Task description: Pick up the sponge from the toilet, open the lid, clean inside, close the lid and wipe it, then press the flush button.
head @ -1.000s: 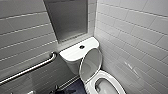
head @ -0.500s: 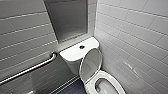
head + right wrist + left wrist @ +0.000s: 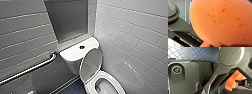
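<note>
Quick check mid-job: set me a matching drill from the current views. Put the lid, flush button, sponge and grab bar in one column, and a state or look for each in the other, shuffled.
Things:
1. lid
2. flush button
3. sponge
4. grab bar

State or look:
A. orange, pitted surface
B. raised
C. silvery, running at a slant
D. small, dark, round

Pairs: 1-B, 2-D, 3-A, 4-C
</note>
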Robot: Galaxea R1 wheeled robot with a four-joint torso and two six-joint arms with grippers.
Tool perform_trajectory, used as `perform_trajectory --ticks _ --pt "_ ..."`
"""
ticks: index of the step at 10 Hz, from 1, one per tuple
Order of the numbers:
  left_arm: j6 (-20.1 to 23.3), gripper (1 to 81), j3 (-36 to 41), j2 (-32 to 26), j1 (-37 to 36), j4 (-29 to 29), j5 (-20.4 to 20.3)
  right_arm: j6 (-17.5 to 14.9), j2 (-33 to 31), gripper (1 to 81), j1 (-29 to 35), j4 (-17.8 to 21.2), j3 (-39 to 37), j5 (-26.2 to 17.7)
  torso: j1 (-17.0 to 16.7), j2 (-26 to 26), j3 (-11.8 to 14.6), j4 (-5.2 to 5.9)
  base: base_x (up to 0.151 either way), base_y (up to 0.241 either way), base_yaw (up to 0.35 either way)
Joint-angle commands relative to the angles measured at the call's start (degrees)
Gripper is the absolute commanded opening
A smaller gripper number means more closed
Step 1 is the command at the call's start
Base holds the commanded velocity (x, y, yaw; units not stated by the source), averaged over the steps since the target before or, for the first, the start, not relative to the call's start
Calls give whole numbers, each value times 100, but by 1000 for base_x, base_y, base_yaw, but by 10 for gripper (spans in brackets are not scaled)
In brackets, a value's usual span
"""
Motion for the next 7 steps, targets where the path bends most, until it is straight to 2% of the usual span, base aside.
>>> perform_trajectory --ticks 1,3,5,7 --pt "7 811 -1650 238 754 384 -2244 209 -283 10 -235 -159 271 250 0 0 0 0 0 0 0" --pt "7 811 -2530 669 1088 410 -2492 218 -476 10 -280 -195 471 444 0 -2 2 0 0 0 0" --pt "33 811 -2796 872 1238 490 -2536 183 -1029 10 -157 -221 1270 480 0 -5 2 0 0 0 0" --pt "235 811 -3032 1117 1431 726 -2527 139 -1531 10 124 -213 2079 463 0 -5 5 0 0 0 0"
